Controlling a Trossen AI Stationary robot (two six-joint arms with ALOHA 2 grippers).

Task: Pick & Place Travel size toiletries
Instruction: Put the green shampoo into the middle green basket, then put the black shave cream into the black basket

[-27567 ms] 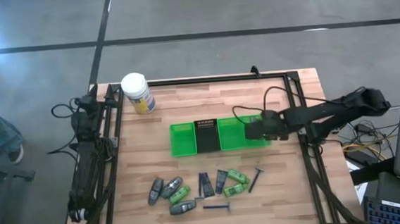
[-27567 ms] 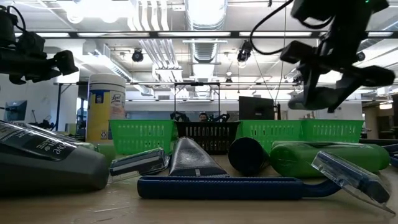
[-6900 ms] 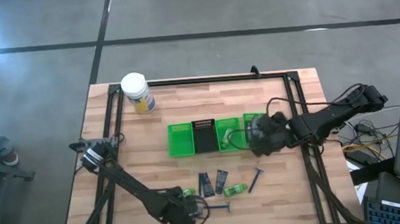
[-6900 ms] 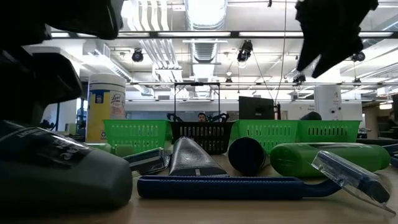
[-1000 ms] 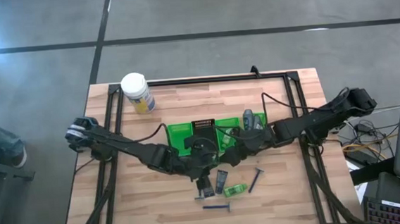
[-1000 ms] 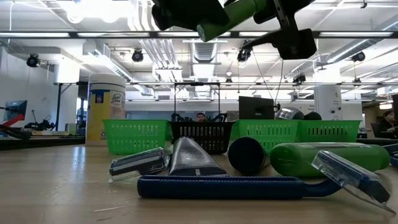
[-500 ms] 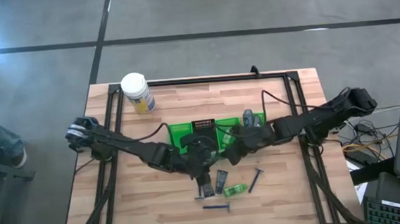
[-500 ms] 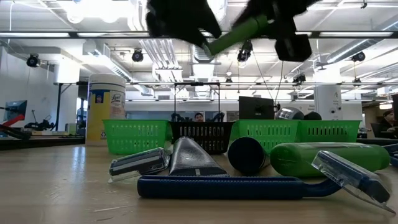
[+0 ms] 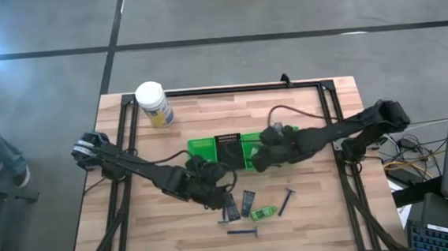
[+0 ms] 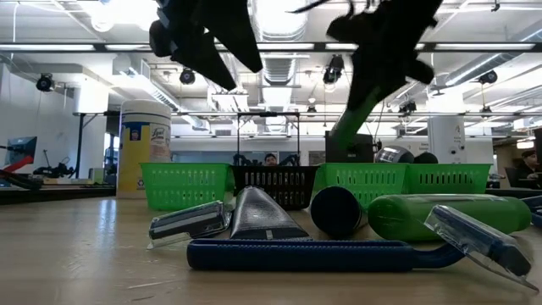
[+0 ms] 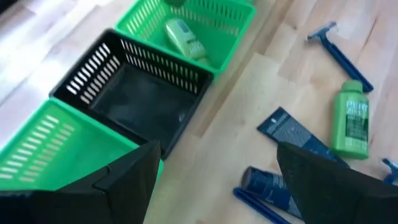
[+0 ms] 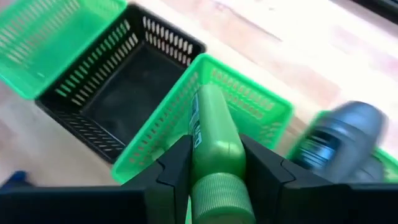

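Now right tool [image 12: 214, 180] gripping green bottle [image 12: 211, 134]

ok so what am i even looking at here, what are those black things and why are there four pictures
The black things are two robot arms working at a wooden table. One picture looks straight down, one sits at table height, and the other two come from cameras on each arm's wrist.

The right gripper is clamped on a green bottle and hangs above a green basket. The left gripper is open and holds nothing; it hovers near the front edge of the basket row.

On the table lie a green bottle, two dark packets, three razors and a white jar. The baskets stand in a row: green ones and a black one. One green basket already holds a small bottle, and another holds a grey tube.
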